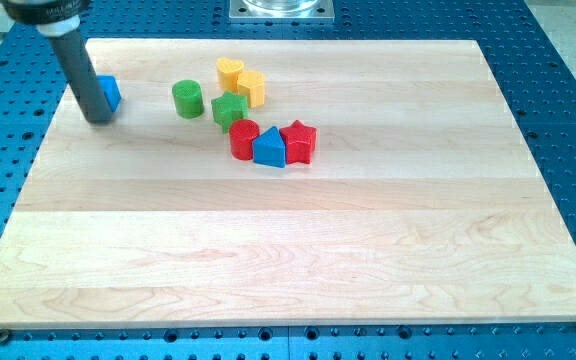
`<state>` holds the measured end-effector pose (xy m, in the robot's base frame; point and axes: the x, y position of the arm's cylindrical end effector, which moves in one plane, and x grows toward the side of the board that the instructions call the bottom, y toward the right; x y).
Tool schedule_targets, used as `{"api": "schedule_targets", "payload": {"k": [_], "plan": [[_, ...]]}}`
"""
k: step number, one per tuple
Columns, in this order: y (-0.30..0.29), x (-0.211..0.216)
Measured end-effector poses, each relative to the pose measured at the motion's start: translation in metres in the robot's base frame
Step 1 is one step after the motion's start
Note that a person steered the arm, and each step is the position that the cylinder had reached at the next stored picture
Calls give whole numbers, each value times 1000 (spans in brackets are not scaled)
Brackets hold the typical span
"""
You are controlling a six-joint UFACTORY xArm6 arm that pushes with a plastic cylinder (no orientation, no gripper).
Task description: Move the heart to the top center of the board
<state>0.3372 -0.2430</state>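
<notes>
The yellow heart (229,70) lies near the board's top, left of centre, touching a yellow hexagon block (252,87). A green star-like block (229,108) sits just below them. My tip (98,117) is at the view's upper left, far left of the heart, standing against a blue block (110,93) that it partly hides. A green cylinder (187,98) stands between my tip and the heart's cluster.
A red cylinder (244,138), a blue triangular block (269,148) and a red star (299,141) sit in a tight row below the green star-like block. The wooden board (298,260) lies on a blue perforated table. A metal base (280,8) is at the view's top centre.
</notes>
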Motion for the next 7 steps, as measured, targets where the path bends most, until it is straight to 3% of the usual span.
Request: {"api": "schedule_targets", "payload": {"k": [2,4,7], "plan": [[0,-75],[-3,-53],[6,-53]]}}
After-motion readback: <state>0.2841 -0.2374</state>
